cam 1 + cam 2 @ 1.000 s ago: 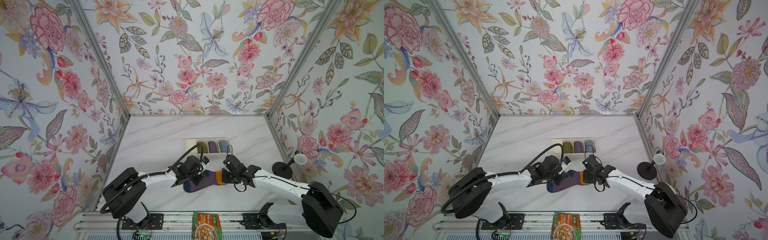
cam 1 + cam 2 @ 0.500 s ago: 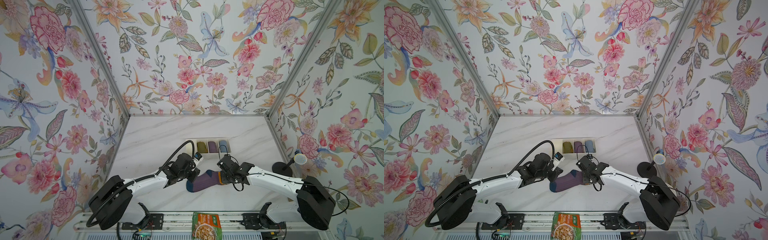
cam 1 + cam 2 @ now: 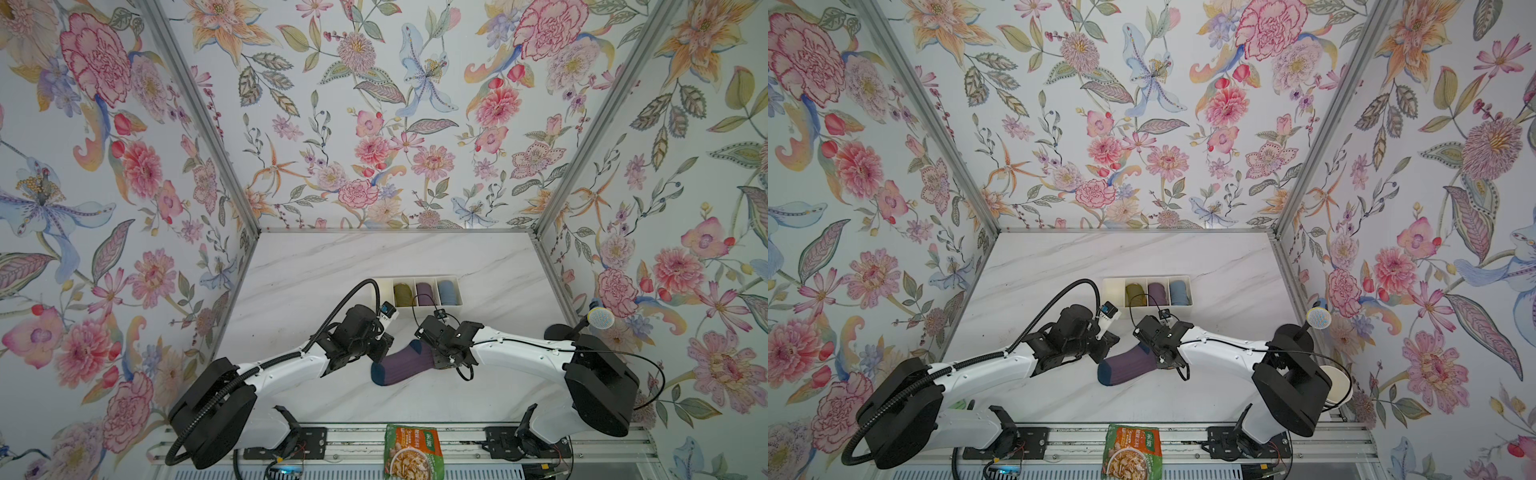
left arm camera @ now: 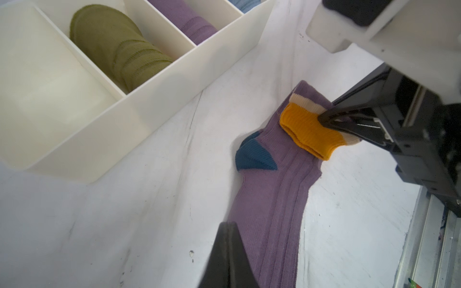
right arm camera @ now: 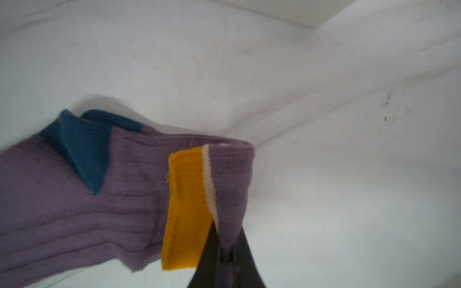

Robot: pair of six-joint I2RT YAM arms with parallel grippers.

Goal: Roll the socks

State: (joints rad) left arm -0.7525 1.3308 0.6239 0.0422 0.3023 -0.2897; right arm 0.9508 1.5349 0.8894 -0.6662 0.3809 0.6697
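The purple ribbed socks [image 3: 405, 365] [image 3: 1128, 365] lie on the marble table, navy toe toward the left arm. Their mustard cuff [image 4: 306, 134] [image 5: 185, 207] is folded back over the leg, near the navy heel [image 4: 254, 157]. My right gripper [image 3: 441, 359] [image 3: 1160, 358] [image 5: 227, 240] is shut on the folded cuff end, with purple fabric pinched between its jaws. My left gripper [image 3: 384, 353] [image 3: 1106, 351] [image 4: 228, 227] is shut, its tip at the edge of the socks' foot part, and no fabric shows between its jaws.
Behind the grippers stands a white divided tray [image 3: 415, 277] [image 4: 149, 99] with an olive bundle [image 4: 117, 47], a purple bundle [image 3: 424, 293], a light blue bundle [image 3: 446, 291] and one empty compartment. A snack bag [image 3: 413, 453] lies on the front rail. A microphone stand [image 3: 600, 318] is at right.
My right gripper has turned in place, holding the cuff end folded over the leg. The left arm has risen a little while its gripper stays by the toe end.
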